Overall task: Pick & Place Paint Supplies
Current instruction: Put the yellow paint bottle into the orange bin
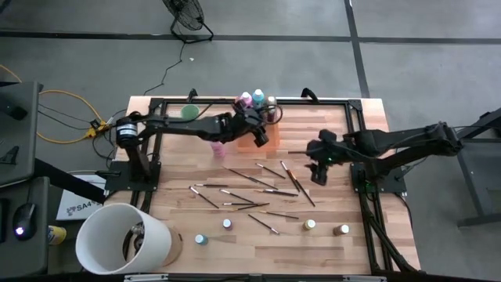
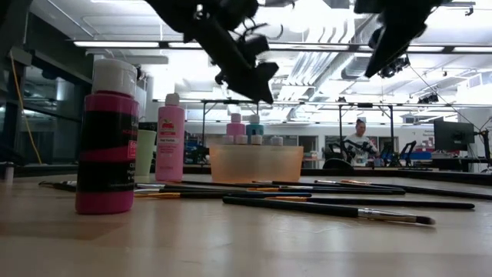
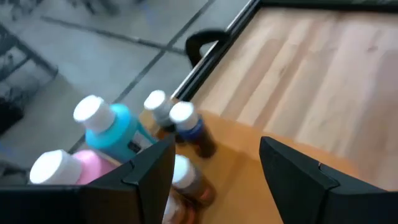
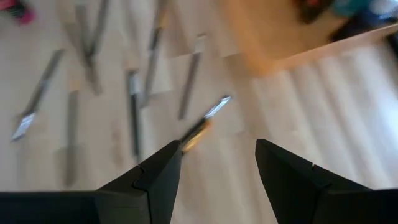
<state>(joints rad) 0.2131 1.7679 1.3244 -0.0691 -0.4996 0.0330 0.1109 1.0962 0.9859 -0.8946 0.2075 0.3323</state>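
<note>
Both arms raised above the pale wooden surface (image 1: 337, 133), jaws parted and empty.

The left arm reaches across from the surface's left edge, its left gripper (image 1: 258, 129) hovering near the far edge, tilted downward, with its dark fingers (image 3: 149, 171) spread and nothing between them. The right arm comes in from the surface's right edge, elbow bent; its right gripper (image 1: 317, 168) hangs over the surface's middle, angled down, fingers (image 4: 158, 177) likewise apart and holding nothing.

Overhead view, table-level view, two close wrist views
</note>
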